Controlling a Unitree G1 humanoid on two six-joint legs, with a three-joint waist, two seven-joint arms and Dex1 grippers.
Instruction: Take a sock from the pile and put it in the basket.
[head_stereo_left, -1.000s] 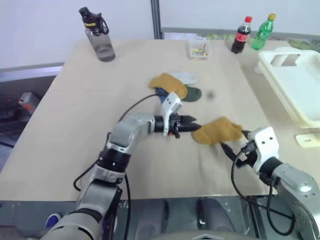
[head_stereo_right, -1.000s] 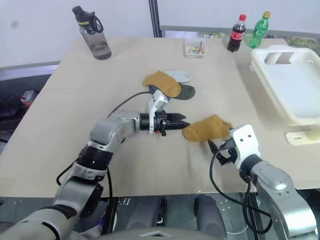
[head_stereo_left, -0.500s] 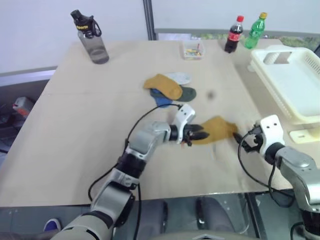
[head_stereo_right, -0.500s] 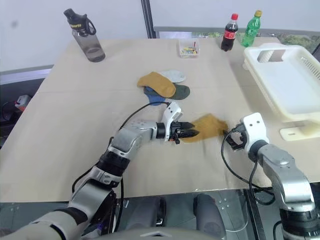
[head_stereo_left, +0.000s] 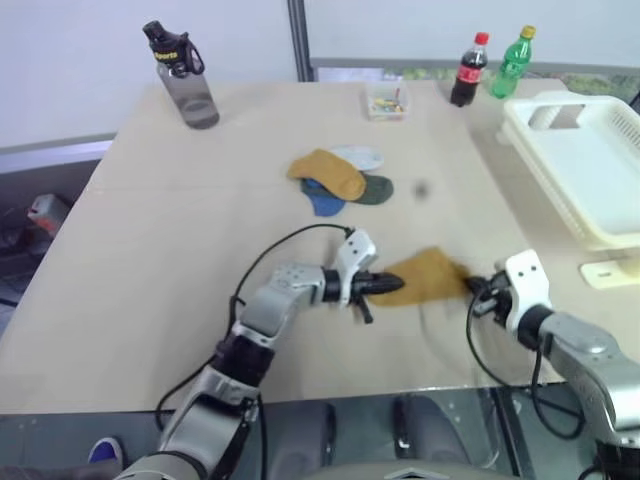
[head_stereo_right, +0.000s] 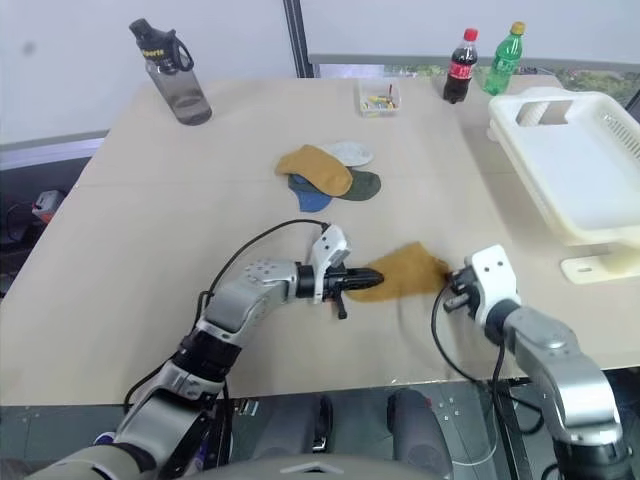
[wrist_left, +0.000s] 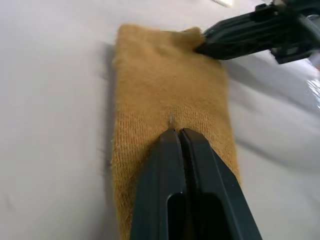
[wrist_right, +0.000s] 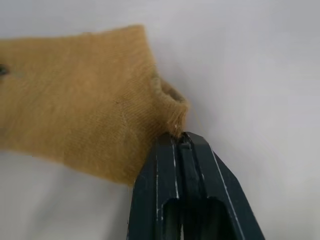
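Left gripper (head_stereo_left: 396, 285): fingers together, tips pinching the near-left end of a mustard-yellow sock (head_stereo_left: 428, 276). Right gripper (head_stereo_left: 476, 287): fingers together, pinching the sock's opposite end at its cuff corner. The sock lies flat on the beige table (head_stereo_left: 180, 250), stretched between the two grippers, long axis running left-right across the table. Bare tabletop around it on all sides; the table's near edge is close behind both wrists.

The pile (head_stereo_left: 340, 175) (mustard, blue, dark green, pale socks) sits farther back, well apart from the held sock. The basket (head_stereo_left: 580, 170), cream-white, stands at the table's right edge, beyond the right gripper. Along the far edge stand a grey water bottle (head_stereo_left: 185, 75), a small clear box (head_stereo_left: 386, 100), a cola bottle (head_stereo_left: 464, 70) and a green bottle (head_stereo_left: 510, 62).
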